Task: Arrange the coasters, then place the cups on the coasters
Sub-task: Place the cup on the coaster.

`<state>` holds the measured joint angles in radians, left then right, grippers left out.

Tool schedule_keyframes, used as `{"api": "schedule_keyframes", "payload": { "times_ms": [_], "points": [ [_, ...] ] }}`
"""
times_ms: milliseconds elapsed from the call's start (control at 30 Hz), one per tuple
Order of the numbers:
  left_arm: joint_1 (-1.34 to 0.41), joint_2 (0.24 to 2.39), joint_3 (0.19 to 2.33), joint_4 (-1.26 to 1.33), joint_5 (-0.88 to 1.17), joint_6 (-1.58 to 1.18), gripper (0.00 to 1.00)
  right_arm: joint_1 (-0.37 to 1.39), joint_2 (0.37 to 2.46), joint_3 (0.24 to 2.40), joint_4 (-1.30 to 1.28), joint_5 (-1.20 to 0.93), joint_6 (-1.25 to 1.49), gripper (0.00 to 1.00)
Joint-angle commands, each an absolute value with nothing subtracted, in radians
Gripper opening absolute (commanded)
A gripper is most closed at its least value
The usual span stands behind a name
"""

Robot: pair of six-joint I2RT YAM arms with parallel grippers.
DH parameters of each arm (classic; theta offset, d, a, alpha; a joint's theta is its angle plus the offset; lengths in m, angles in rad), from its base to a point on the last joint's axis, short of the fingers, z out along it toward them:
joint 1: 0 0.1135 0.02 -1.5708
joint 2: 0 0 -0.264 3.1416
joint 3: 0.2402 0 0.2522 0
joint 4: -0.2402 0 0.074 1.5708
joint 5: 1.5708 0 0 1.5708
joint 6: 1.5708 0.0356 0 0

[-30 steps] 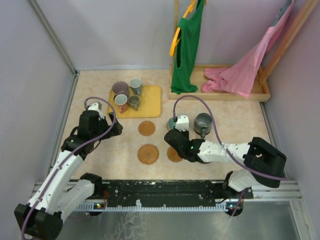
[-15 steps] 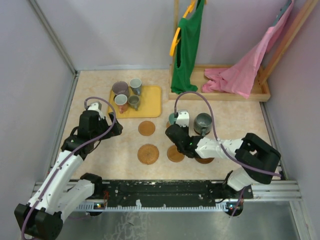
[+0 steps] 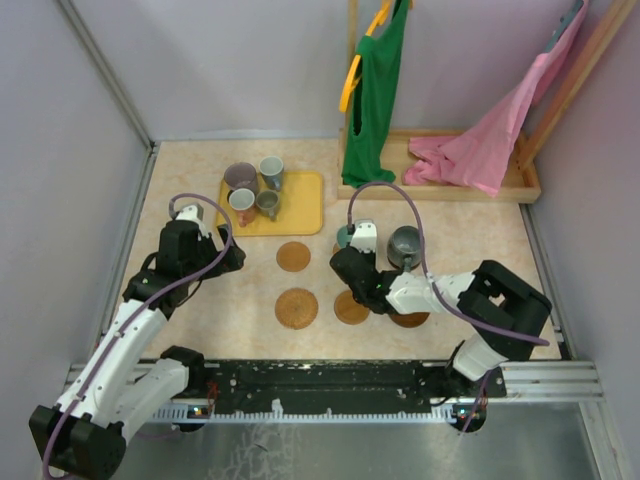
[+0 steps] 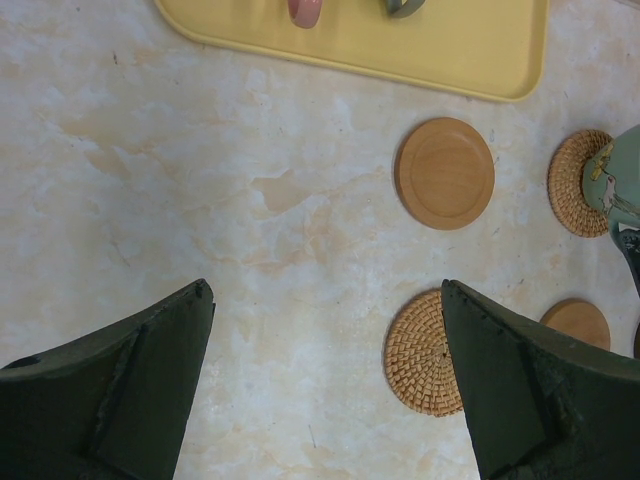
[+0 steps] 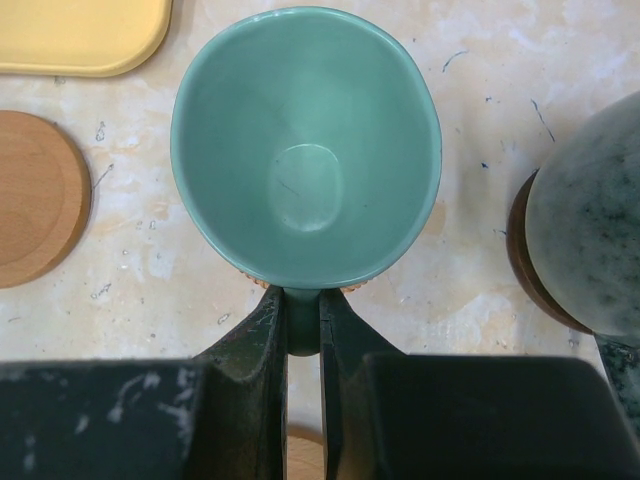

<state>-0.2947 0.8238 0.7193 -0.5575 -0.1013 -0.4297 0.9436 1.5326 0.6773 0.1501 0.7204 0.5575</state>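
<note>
While the table point(image 3: 470, 225) carries a yellow tray point(image 3: 300, 205) with four cups point(image 3: 241, 178), the right pincer point(image 5: 303, 310) pinches the teal cup point(image 5: 305, 140) by its handle, right of the tray, beside a grey cup point(image 5: 590, 230) on a coaster point(image 5: 520, 250); the left pincer point(image 4: 327, 290) hangs spread above other coasters point(image 4: 444, 173).

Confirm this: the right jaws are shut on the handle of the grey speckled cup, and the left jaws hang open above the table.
Not quite: the right wrist view shows the right jaws shut on the handle of the teal cup; the grey speckled cup stands beside it, ungripped. The left jaws do hang open above the table.
</note>
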Motion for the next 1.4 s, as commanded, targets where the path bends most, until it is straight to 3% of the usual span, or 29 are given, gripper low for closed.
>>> {"api": "schedule_keyframes", "payload": {
  "times_ms": [0,467,567,767,1367],
  "points": [
    [-0.292,0.824,0.717,-0.545,-0.106,-0.423,1.0,0.936,1.539,0.72,0.264,0.764,0.572,0.0],
    [-0.291,0.824,0.713,-0.542,-0.109,-0.422,1.0,0.938,1.551,0.702,0.209,0.743,0.624,0.0],
    [-0.292,0.824,0.711,-0.539,-0.108,-0.423,1.0,0.942,1.551,0.704,0.186,0.752,0.636,0.12],
    [-0.292,0.822,0.71,-0.538,-0.109,-0.424,1.0,0.953,1.547,0.705,0.164,0.767,0.648,0.22],
    [-0.291,0.815,0.708,-0.538,-0.112,-0.429,1.0,0.977,1.535,0.746,0.116,0.766,0.63,0.32]
  ]
}}
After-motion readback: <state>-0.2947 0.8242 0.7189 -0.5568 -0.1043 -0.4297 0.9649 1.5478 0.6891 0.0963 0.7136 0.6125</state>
